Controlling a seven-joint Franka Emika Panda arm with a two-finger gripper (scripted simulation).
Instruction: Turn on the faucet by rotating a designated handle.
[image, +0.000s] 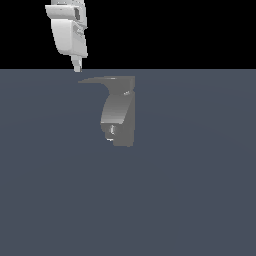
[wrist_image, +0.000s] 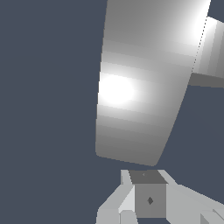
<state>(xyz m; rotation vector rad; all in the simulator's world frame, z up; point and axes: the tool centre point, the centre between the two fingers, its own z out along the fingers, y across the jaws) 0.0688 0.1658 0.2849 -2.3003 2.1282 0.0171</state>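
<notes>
- The small matte grey faucet (image: 122, 112), a boxy upright body with a curved lighter-grey spout (image: 111, 111) on its front, stands alone on the flat slate-blue floor (image: 200, 200).
- Its thin, flat, dark-grey blade-like handle (image: 102, 80) lies across the faucet's top and tapers to a point on the exterior view's left of the body.
- The white arm's gripper (image: 77, 69) hangs just above and slightly outboard of that pointed tip, apparently apart from it. I judge it is placed there because the tip gives the longest lever for a sideways push.
- The fingers look drawn close together in the wrist view (wrist_image: 148, 197), but I cannot tell for sure; nothing is held.
- In the wrist view a broad, bright grey faucet surface (wrist_image: 140, 87) takes up the middle of the frame beyond the fingers.
- Nothing else stands near the faucet, so only its own body limits the swing.
</notes>
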